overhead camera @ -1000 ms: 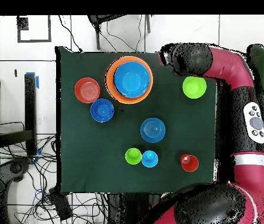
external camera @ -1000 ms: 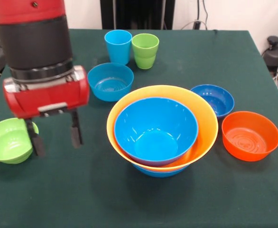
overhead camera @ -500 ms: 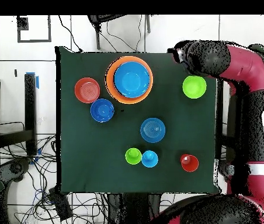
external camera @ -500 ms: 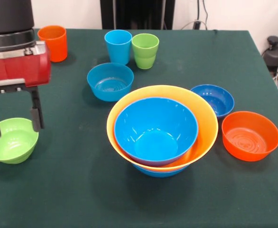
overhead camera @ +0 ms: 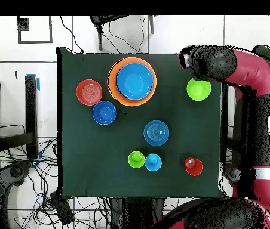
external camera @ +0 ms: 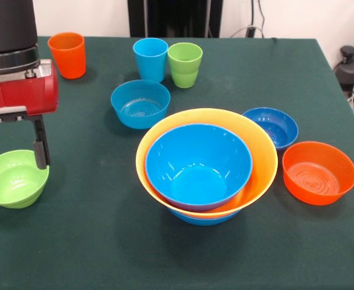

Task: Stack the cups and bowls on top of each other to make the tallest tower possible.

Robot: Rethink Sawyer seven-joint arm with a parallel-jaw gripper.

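My gripper (external camera: 15,159) is open at the table's left side in the front view. Its two fingers hang high on the near side of the lime green bowl (external camera: 12,181). The tower (external camera: 206,162) stands mid-table: a bright blue bowl inside the wide yellow-orange bowl (external camera: 258,142), on another blue bowl (external camera: 202,219). The orange cup (external camera: 67,54), light blue cup (external camera: 150,58) and lime green cup (external camera: 185,64) stand at the far side. In the overhead view the arm (overhead camera: 212,62) covers the gripper beside the green bowl (overhead camera: 199,90).
A medium light blue bowl (external camera: 140,104) sits behind the tower. A dark blue bowl (external camera: 272,127) and an orange bowl (external camera: 319,172) sit to its right. The green bowl lies near the table's left edge. Cables lie on the floor around the table (overhead camera: 83,167).
My gripper has moved left, still beside the green bowl, and has risen slightly. The orange cup has come into sight behind the arm. No bowl or cup has moved.
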